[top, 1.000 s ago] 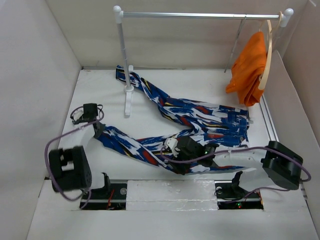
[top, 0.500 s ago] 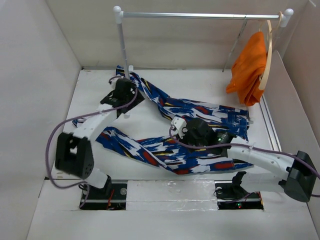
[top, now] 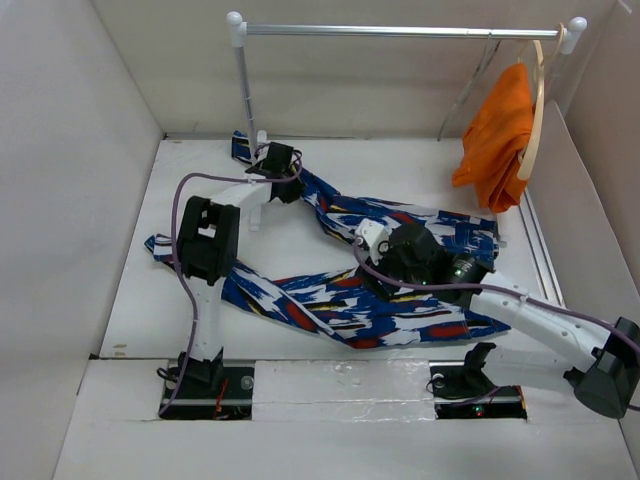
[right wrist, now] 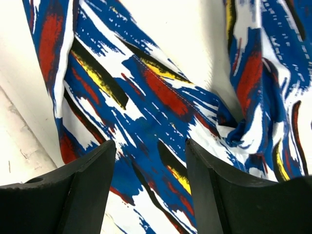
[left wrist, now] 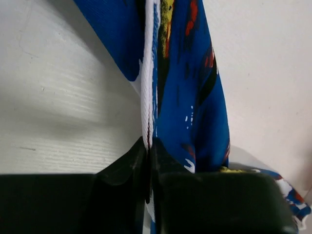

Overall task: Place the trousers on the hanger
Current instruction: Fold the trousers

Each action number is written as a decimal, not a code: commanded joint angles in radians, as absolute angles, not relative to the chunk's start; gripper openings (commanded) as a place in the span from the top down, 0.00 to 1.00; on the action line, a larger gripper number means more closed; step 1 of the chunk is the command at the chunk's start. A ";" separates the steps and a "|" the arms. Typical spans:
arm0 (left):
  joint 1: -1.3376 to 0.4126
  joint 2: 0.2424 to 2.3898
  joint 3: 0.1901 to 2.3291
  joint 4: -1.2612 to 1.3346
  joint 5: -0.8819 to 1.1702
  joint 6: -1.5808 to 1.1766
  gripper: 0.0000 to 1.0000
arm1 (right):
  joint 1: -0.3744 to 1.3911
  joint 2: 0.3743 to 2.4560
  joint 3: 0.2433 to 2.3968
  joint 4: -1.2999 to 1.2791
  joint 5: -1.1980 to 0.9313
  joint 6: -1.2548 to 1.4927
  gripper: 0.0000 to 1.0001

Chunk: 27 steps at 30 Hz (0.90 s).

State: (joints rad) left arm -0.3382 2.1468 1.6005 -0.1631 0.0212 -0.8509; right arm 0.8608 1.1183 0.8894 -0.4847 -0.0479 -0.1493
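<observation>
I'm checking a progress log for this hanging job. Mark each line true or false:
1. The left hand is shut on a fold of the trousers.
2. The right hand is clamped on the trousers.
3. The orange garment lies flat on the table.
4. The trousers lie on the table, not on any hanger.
1. True. The left hand pinches a fold of the trousers.
2. False. The right hand is open, poised over the patterned cloth.
3. False. The orange garment hangs from the wooden hanger on the rail.
4. True. Both legs are spread across the table.
</observation>
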 commanded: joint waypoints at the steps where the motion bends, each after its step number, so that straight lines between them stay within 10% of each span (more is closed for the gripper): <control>1: -0.330 2.089 1.658 -0.179 0.017 -0.859 1.00 | 0.819 1.063 0.923 -0.497 -0.031 -0.143 0.36; 15: -0.711 1.444 0.878 -0.216 -0.176 -1.152 1.00 | 0.635 1.089 0.874 -0.488 -0.138 -0.232 0.29; 21: -0.847 1.299 0.795 -0.398 -0.275 -1.321 0.33 | 0.615 1.104 0.871 -0.479 -0.153 -0.244 0.28; 27: -0.743 1.166 0.884 -0.467 -0.512 -1.177 0.14 | 0.604 1.100 0.874 -0.482 -0.164 -0.252 0.29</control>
State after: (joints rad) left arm -0.8150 1.2491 0.8082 -0.4416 -0.3264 -1.2255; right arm 0.6125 1.1118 0.8684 -0.5026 -0.1356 -0.2367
